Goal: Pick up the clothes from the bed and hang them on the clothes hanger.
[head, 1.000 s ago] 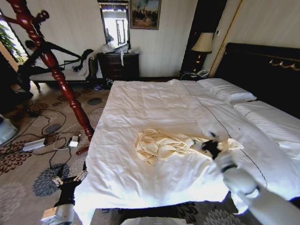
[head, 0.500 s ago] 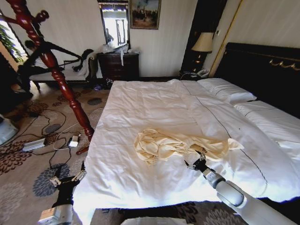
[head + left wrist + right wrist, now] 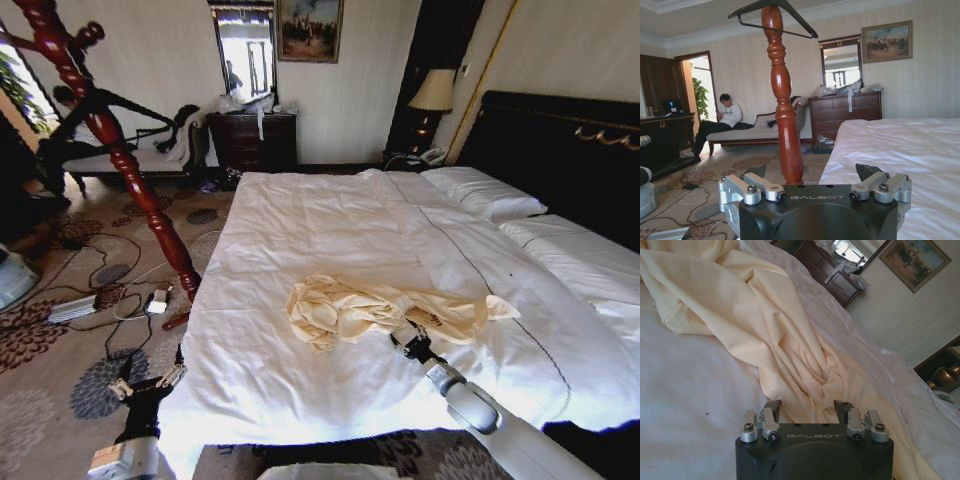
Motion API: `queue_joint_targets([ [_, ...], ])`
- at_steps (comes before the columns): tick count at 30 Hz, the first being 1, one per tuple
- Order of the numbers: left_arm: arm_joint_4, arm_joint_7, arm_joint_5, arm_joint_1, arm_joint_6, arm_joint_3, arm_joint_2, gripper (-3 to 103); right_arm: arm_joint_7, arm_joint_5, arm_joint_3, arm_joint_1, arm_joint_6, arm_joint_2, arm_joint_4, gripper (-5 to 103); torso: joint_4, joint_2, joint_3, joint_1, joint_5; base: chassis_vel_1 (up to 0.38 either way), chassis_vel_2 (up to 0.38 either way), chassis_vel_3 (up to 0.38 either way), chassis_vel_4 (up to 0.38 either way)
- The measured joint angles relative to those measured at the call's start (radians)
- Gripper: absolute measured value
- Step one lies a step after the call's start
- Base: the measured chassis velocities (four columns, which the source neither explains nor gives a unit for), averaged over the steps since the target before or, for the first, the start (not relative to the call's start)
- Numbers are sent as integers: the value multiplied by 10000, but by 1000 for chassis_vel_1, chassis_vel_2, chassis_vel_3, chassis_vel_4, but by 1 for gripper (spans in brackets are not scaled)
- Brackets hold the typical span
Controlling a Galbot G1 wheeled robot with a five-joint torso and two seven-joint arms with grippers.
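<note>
The clothes (image 3: pixel 345 305), a crumpled cream long-sleeved top, lie on the near half of the bed (image 3: pixel 300 215). My right gripper (image 3: pixel 408 338) is low over the sheet at the garment's near edge, just below its sleeve. In the right wrist view this gripper (image 3: pixel 807 410) is open, its fingers (image 3: pixel 772 409) spread, with folds of the clothes (image 3: pixel 765 325) reaching in between them. My left gripper (image 3: pixel 148 380) hangs open beside the bed's left corner, and it stands open with nothing in it (image 3: pixel 812 172). The black clothes hanger (image 3: pixel 775 15) hangs at the top of the wooden coat stand (image 3: pixel 785 120).
The twisted red-brown coat stand (image 3: pixel 125 160) leans over the carpet left of the bed. Cables and a power strip (image 3: pixel 75 308) lie on the floor near it. White pillows (image 3: pixel 485 195) and the black headboard (image 3: pixel 560 140) are at the far right. A dresser (image 3: pixel 252 140) stands against the back wall.
My right arm has swung down from above the sleeve's right end to the garment's near edge, then crept closer to the fabric. The left arm has stayed still.
</note>
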Motion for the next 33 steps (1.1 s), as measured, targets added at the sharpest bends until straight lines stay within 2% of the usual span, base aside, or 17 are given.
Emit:
queue_joint_targets([
  [1, -1, 0, 6, 0, 1, 2, 0, 100, 4, -2, 0, -2, 41, 24, 5, 60, 0, 0, 0, 0, 0, 0, 0, 0, 0],
  [5, 6, -6, 11, -11, 6, 17, 10, 100, 18, -61, 73, -111, 423, 155, 35, 38, -1, 1, 0, -1, -1, 0, 0, 0, 0],
  [7, 16, -6, 12, -15, 5, 24, 9, 100, 18, -62, 90, -124, 465, 174, 35, 38, -1, 1, 0, -1, -1, 0, 0, 0, 0],
  [9, 56, -10, 30, -32, 6, 63, 5, 100, 3, -48, 148, -174, 633, 234, 47, 27, -1, 0, 0, 0, -1, 0, 0, 0, 0],
  [10, 56, -10, 30, -32, 6, 63, 5, 100, 3, -48, 148, -174, 633, 234, 47, 27, -1, 0, 0, 0, -1, 0, 0, 0, 0],
  [13, 85, -10, 41, -56, 6, 81, 5, 100, -128, 60, 162, -186, 898, 287, 40, 12, -1, 1, 0, 0, -1, 0, 0, 0, 0],
  [15, 86, -10, 41, -57, 5, 81, 5, 100, -152, 79, 162, -185, 922, 296, 34, 12, -1, 0, 0, 0, 0, 0, 0, 0, 0],
  [16, 91, -11, 41, -59, 5, 82, 8, 100, -239, 150, 165, -171, 977, 321, 15, 2, -1, 0, 0, 0, -1, 0, 0, 0, 0],
  [21, 101, -12, 18, -60, 6, 67, 26, 100, -385, 347, 201, -157, 1053, 337, 7, 0, -1, 0, 0, 0, 0, 0, 0, 0, 0],
  [23, 107, -18, -19, -67, 6, 45, 41, 100, -689, 964, 347, -166, 1368, 310, 222, 0, -1, 0, 0, 0, 1, 0, 0, 0, 0],
  [24, 107, -18, -19, -67, 6, 45, 41, 100, -689, 964, 347, -166, 1368, 310, 222, 0, -1, 0, 0, 0, 1, 0, 0, 0, 0],
  [26, 114, -19, -41, -83, 5, 36, 48, 100, -1103, 1841, 503, -181, 1697, 233, 579, 0, -1, 0, 0, 0, 2, 0, 0, 0, 0],
  [27, 121, -22, -77, -96, 6, 24, 54, 100, -1644, 3172, 720, -220, 2035, 51, 1055, 0, 0, -1, 0, 0, 0, 0, 0, 0, 0],
  [29, 132, -23, -137, -103, 5, 3, 66, 100, -2482, 5024, 1127, -364, 2264, -309, 1934, 0, 1, 0, 0, 0, 0, 0, 0, 0, 0],
  [31, 138, -24, -153, -104, 6, -5, 74, 100, -2688, 5432, 1241, -420, 2280, -428, 2160, 0, 0, 0, 0, 0, 0, 0, 0, 0, 0],
  [32, 149, -27, -196, -110, 6, -26, 96, 100, -3264, 6846, 1594, -576, 2271, -829, 2992, 0, -2, 0, 0, 0, -2, 0, 0, 0, 0],
  [33, 150, -28, -220, -113, 5, -40, 108, 100, -3446, 7607, 1754, -641, 2207, -997, 3477, 0, -1, 0, -1, 0, -3, 0, 0, 0, 0],
])
